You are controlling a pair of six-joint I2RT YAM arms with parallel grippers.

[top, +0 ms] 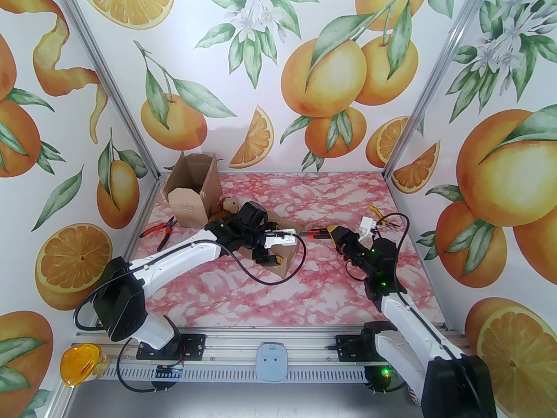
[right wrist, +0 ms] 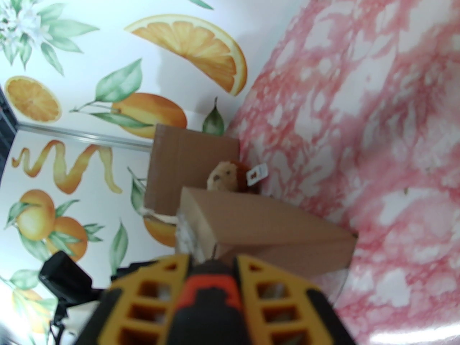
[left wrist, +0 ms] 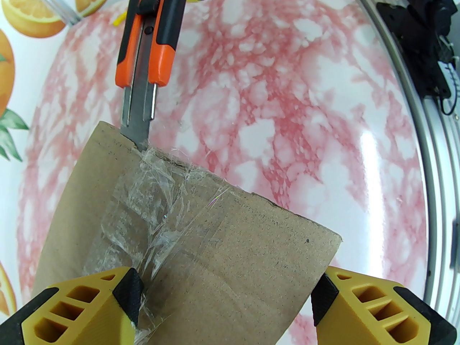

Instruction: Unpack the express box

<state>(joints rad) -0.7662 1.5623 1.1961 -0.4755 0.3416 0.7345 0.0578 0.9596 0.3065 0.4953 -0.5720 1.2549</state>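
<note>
Left hand [left wrist: 226, 300], nearest its wrist lens: yellow fingers [left wrist: 72, 307] set wide and clamped across the width of the express box [left wrist: 222, 250], one pad against each cardboard side. Box is brown, still sealed, and sits about mid-surface on the pink marbled surface [left wrist: 287, 84]. Cannot tell whether it rests there or is lifted slightly. Clear tape [left wrist: 151, 192] runs along the box seam, wrinkled and partly torn.

Right hand [right wrist: 212, 264], to the right of the box: closed down on the orange-and-black utility knife [left wrist: 147, 41], pinching the handle. Blade [left wrist: 134, 128] is extended and its tip touches the box edge farthest from the left hand, right at the end of the taped seam.

Behind the box, toward the back-left corner: brown plush toy [top: 224, 207] with a white tag, just beside the box. Beyond the toy stands a second cardboard box [top: 191, 190], upright with its flaps open.

Left of the express box: red-handled pliers [top: 160, 230], flat on the surface. Well to its right, past the right hand: yellow-handled pliers [top: 383, 219].
</note>
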